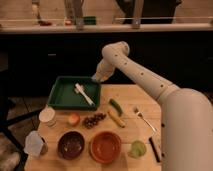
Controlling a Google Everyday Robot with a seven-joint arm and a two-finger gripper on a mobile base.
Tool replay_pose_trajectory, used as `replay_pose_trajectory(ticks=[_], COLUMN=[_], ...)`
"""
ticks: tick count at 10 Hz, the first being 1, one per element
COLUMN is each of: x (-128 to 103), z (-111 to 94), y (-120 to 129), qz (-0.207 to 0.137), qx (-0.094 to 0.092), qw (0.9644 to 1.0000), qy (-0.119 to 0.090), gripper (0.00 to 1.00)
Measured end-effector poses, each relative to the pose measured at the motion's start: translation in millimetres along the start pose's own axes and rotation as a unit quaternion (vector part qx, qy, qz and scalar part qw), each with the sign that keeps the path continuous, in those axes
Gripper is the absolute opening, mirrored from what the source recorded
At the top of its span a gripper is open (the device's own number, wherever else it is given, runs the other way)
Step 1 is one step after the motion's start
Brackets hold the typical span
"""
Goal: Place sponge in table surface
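One gripper [98,77], grasp unclear, over green tray's [56,95] far-right rim; white utensil [84,94] inside, fork [142,118] nearby on table surface [132,97].

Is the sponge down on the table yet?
Apparently so. The gripper hangs over the tray's far right corner with nothing clear at its tip; a dark piece, likely the sponge, lies on the table by the green cup.

The tray [62,96] sits at the far left corner of the table surface [137,97], with a stick-like utensil [84,94] lying in it. The gripper [97,77] hangs over the tray's far right corner. A fork [144,118] lies toward the right edge. At the near edge the left bowl [71,145] stands beside the right bowl [105,146]. A cup [47,116] stands behind them near the left edge.
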Motion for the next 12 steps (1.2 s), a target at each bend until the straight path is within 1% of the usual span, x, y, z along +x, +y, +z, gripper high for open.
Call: replay_pose_trajectory(ticks=[1, 2, 3, 6, 7, 9, 12], x=[1.9, 2.7, 4.1, 7.5, 8.3, 9.4, 11.2], z=[-9.5, -14.1, -20.8, -35.0, -39.9, -45.0, -41.7], y=[14.4, 23.7, 38.7, 78.2, 95.5, 118.5, 141.7], qz=[0.019, 0.029, 0.046, 0.085, 0.103, 0.128, 0.159], qx=[0.000, -0.001, -0.002, -0.008, -0.011, -0.015, -0.020], qw=[0.9997, 0.9994, 0.9986, 0.9954, 0.9934, 0.9900, 0.9853], qy=[0.013, 0.019, 0.027, 0.044, 0.049, 0.058, 0.059], gripper=[0.00, 0.00, 0.00, 0.00, 0.00, 0.00, 0.00])
